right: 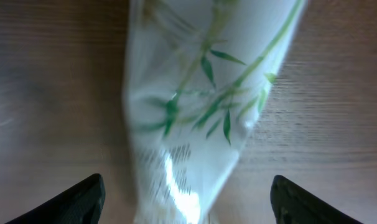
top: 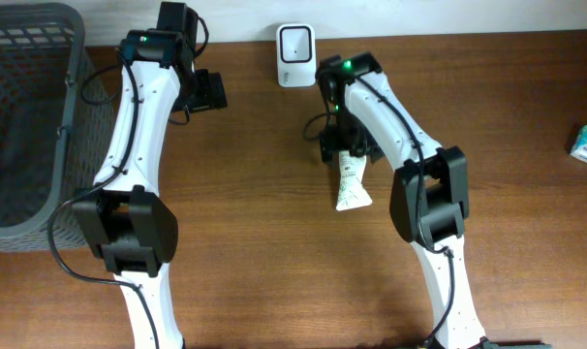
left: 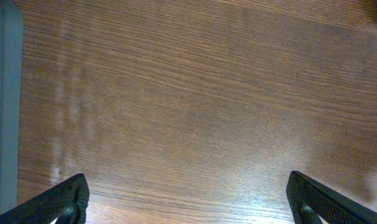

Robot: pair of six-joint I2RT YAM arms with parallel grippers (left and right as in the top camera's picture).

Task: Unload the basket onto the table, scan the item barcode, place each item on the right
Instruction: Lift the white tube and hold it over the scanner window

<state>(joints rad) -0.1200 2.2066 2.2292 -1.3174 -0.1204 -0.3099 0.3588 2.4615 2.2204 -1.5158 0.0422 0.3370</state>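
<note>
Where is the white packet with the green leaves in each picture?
Overhead: the white packet lies on the table a little right of the middle, under the right gripper.
Left wrist: not in it.
Right wrist: the white packet fills the middle from top to bottom, close up and blurry.
Shared landmark: the brown wooden table shows in all three views.
</note>
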